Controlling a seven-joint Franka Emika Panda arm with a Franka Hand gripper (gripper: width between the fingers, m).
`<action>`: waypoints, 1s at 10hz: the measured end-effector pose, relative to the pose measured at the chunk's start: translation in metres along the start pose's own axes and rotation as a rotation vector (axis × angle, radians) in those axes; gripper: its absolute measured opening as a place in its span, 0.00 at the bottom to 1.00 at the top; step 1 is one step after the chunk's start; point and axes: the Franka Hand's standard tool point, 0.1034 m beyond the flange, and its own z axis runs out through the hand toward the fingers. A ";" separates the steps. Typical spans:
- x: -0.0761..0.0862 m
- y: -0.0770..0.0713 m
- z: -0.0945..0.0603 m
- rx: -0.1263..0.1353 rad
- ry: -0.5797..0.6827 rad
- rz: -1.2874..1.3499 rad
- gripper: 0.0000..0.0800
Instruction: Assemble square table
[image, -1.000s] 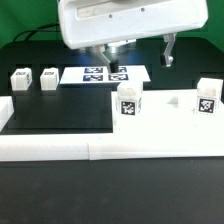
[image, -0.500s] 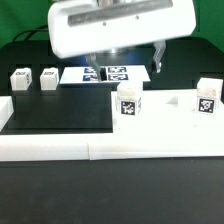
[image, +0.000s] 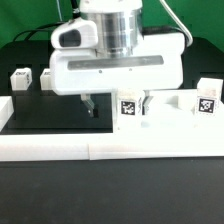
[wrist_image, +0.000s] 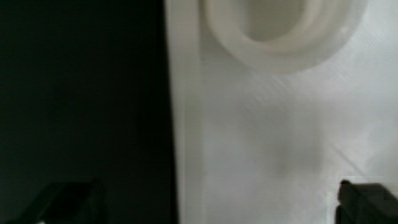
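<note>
The square table's top is a thick white slab (image: 165, 118) lying at the exterior view's right, behind the border wall. My gripper (image: 118, 104) hangs low over the slab's left edge, open and holding nothing. One finger (image: 90, 104) is over the black mat and the other finger (image: 147, 103) over the slab. In the wrist view the slab (wrist_image: 267, 130) fills the right half of the space between the fingertips (wrist_image: 363, 200), and a round socket hole (wrist_image: 276, 25) shows in it. One tagged white leg (image: 128, 108) stands beside the gripper, one leg (image: 207, 98) at the far right, and two legs (image: 20, 78) at the back left.
A low white border wall (image: 100, 150) runs along the front and turns back at the left (image: 5, 108). The black mat (image: 50, 118) lies left of the slab. The gripper's body hides the marker board.
The gripper has come forward from over the marker board and dropped low over the slab's left edge. Its jaws have stayed wide. No part has moved.
</note>
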 end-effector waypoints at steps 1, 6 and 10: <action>0.000 0.000 0.003 0.006 0.005 0.012 0.81; -0.001 -0.001 0.003 0.008 0.004 0.012 0.54; -0.001 0.009 0.004 -0.007 0.001 0.010 0.06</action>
